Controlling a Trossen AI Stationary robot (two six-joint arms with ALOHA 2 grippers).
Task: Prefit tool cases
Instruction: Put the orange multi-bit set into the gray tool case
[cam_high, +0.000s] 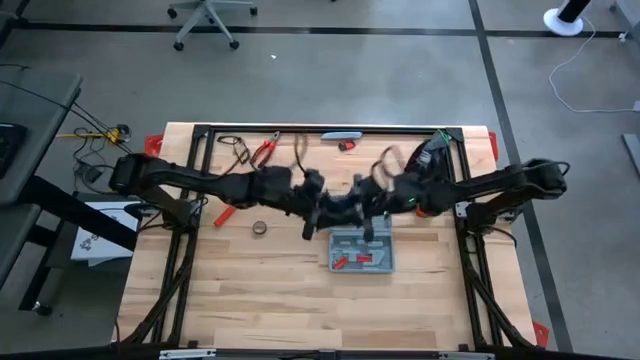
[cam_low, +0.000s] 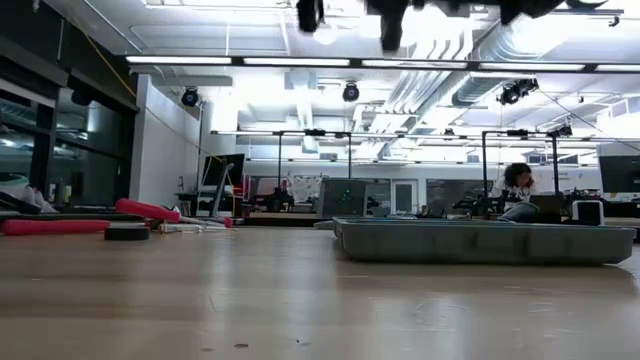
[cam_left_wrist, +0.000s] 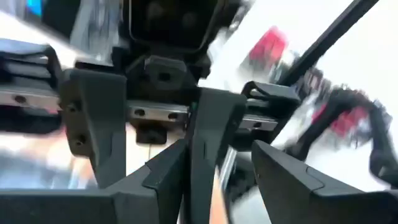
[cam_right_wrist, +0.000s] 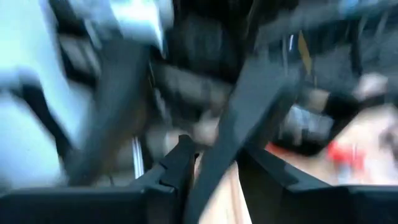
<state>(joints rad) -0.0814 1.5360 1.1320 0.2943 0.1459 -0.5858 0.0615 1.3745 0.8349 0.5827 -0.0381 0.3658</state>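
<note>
Lying open on the table (cam_high: 250, 300), the case (cam_high: 362, 251) sits below both grippers, which meet above it; finger states seemingly unreadable.

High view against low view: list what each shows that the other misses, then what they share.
Only the high view shows the red tools lying inside the tool case, the loose red-handled pliers near the table's far edge, the roll of tape, and both arms meeting above the case, left gripper beside right gripper. Only the low view shows the room behind: ceiling lights, and a person seated far off. Both share the wooden table, the grey-blue case lying open on it, and red-handled tools at the left.
</note>
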